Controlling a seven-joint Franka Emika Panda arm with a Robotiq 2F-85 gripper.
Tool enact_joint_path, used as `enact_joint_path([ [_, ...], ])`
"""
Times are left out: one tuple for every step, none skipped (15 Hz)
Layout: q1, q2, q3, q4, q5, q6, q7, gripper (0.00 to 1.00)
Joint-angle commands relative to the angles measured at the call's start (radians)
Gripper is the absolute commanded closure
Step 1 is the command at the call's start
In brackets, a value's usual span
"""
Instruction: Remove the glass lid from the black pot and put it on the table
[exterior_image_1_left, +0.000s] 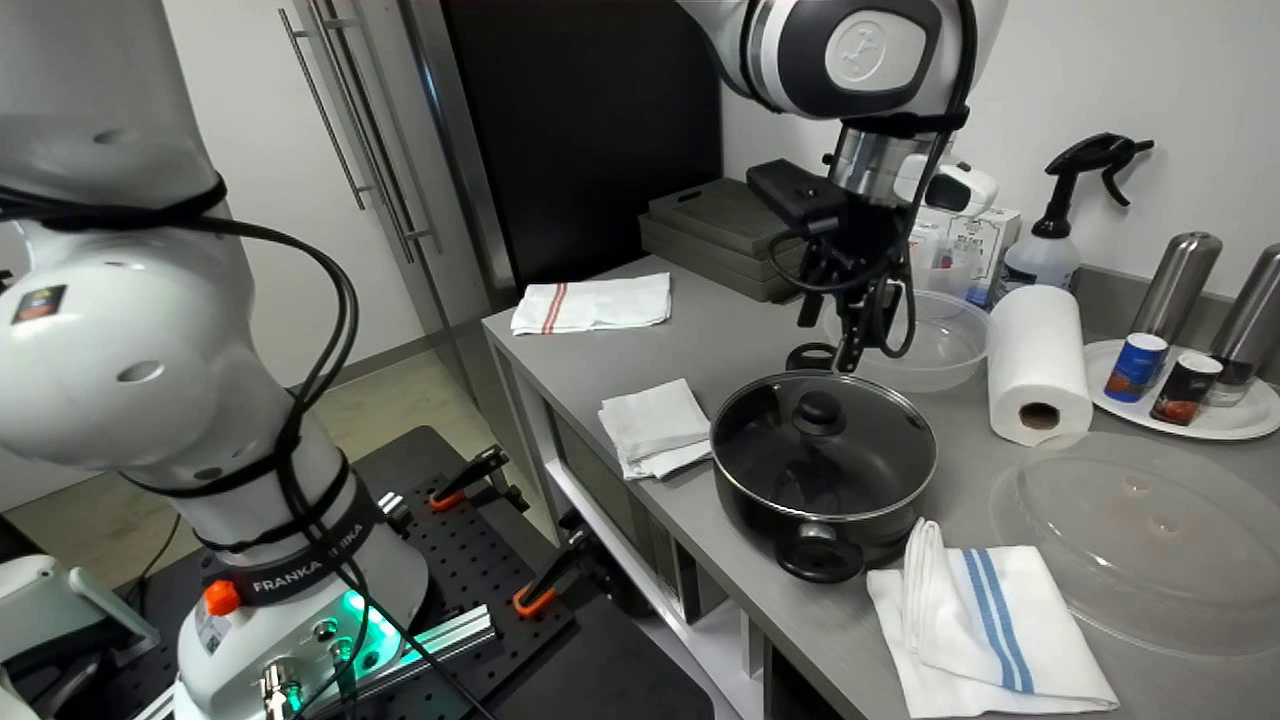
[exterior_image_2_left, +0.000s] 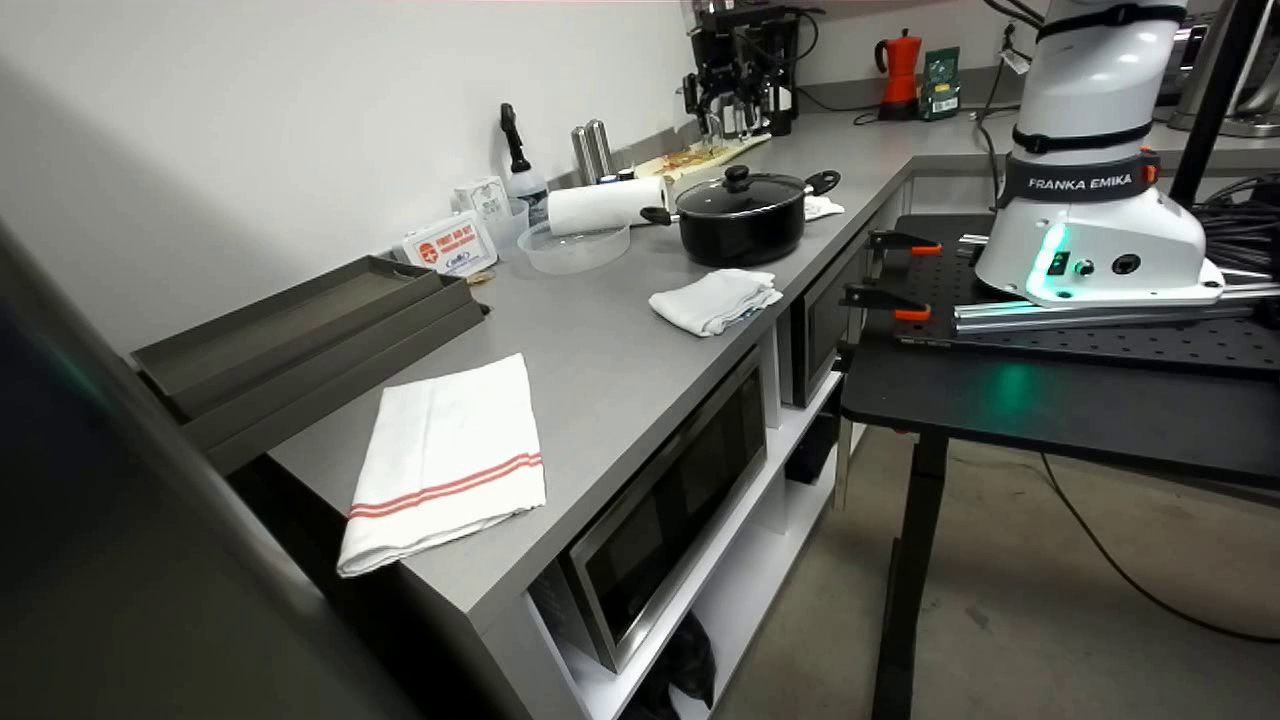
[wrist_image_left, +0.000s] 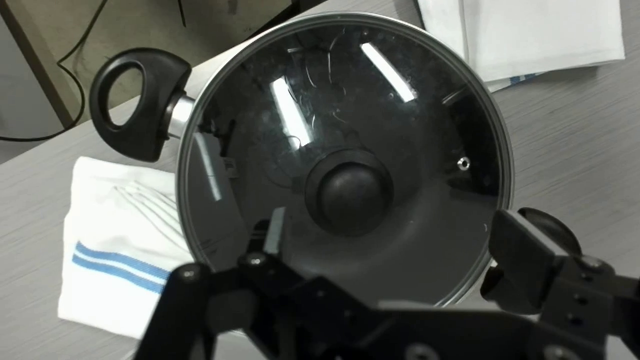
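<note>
The glass lid (exterior_image_1_left: 870, 440) with its black knob lies on top of the black pot (exterior_image_1_left: 765, 515). Both the lid (exterior_image_2_left: 760, 193) and the pot (exterior_image_2_left: 745, 238) also show in an exterior view. They stand on the grey table (exterior_image_1_left: 690, 345). My gripper (exterior_image_1_left: 846, 345) hangs over the pot's far rim, with its fingers pointing down. In the wrist view, the gripper (wrist_image_left: 397, 232) is open and empty, fingers wide apart. The lid (wrist_image_left: 420, 130) fills the middle of that view; its knob lies ahead of the fingers, not between them. A pot handle (wrist_image_left: 175, 85) shows at the left.
White folded towels (exterior_image_1_left: 655, 425) and a blue-striped towel (exterior_image_1_left: 990, 620) lie beside the pot. A clear bowl (exterior_image_1_left: 940, 340) and paper roll (exterior_image_1_left: 1035, 360) stand behind it. A larger clear disc (exterior_image_1_left: 1140, 530) lies at the right. Grey trays (exterior_image_2_left: 310, 340) stand at the table's end.
</note>
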Motion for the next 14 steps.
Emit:
enact_joint_path([
  [-0.004, 0.014, 0.000, -0.024, 0.024, 0.045, -0.023, 0.00],
  [-0.004, 0.018, 0.001, -0.029, 0.022, 0.053, -0.023, 0.00],
  [-0.004, 0.023, 0.001, -0.035, 0.023, 0.060, -0.024, 0.00],
  [-0.005, 0.027, 0.002, -0.041, 0.025, 0.067, -0.025, 0.00],
  [-0.005, 0.031, 0.002, -0.048, 0.024, 0.075, -0.025, 0.00],
  [-0.005, 0.037, 0.003, -0.052, 0.025, 0.081, -0.026, 0.00],
  [-0.006, 0.042, 0.003, -0.055, 0.028, 0.085, -0.028, 0.00],
  [-0.007, 0.047, 0.004, -0.059, 0.030, 0.089, -0.029, 0.00],
  [-0.007, 0.050, 0.004, -0.063, 0.031, 0.094, -0.030, 0.00],
  [-0.007, 0.053, 0.004, -0.066, 0.032, 0.098, -0.030, 0.00],
  [-0.007, 0.059, 0.005, -0.065, 0.035, 0.099, -0.032, 0.00],
  [-0.007, 0.067, 0.006, -0.061, 0.036, 0.100, -0.032, 0.00],
  [-0.007, 0.073, 0.007, -0.059, 0.037, 0.101, -0.032, 0.00],
  [-0.008, 0.081, 0.007, -0.054, 0.039, 0.100, -0.031, 0.00],
])
